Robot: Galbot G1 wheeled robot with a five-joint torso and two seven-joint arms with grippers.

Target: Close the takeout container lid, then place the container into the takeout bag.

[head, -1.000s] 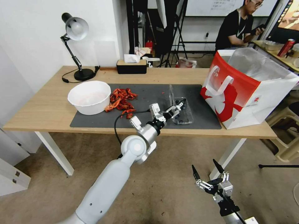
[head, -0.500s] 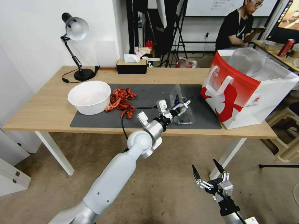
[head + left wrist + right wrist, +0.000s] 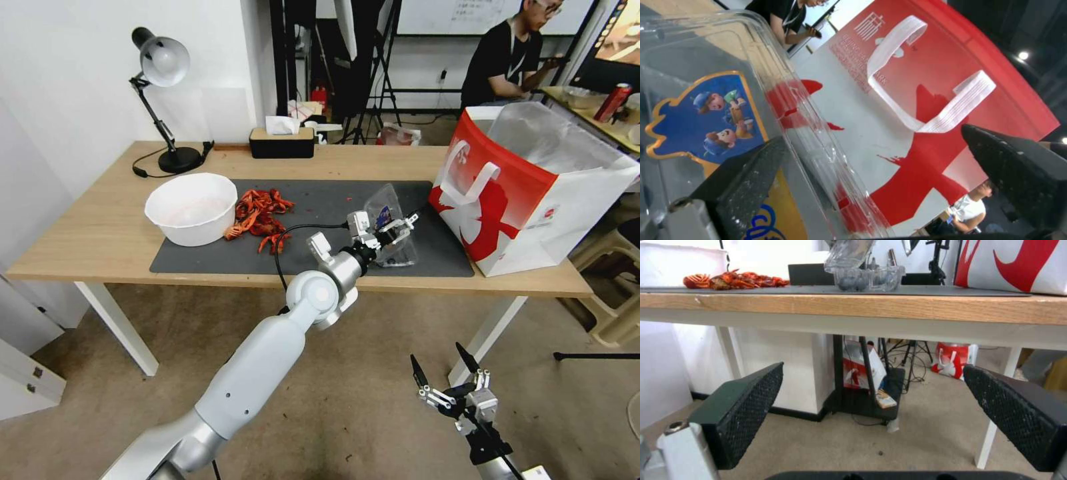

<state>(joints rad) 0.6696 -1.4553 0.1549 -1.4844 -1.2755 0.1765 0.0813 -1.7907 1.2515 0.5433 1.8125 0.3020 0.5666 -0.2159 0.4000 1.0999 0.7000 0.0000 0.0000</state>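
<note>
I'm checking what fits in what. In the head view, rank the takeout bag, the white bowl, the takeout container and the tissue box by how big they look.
Largest to smallest:
1. takeout bag
2. white bowl
3. tissue box and takeout container: they look much alike; the box sits farther back, and the left gripper hides part of the container, so I won't rank them.

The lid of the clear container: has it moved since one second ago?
Yes. The lid stood upright then; now it tips over the container, toward the takeout bag, with the left gripper against it, fingers open.
</note>
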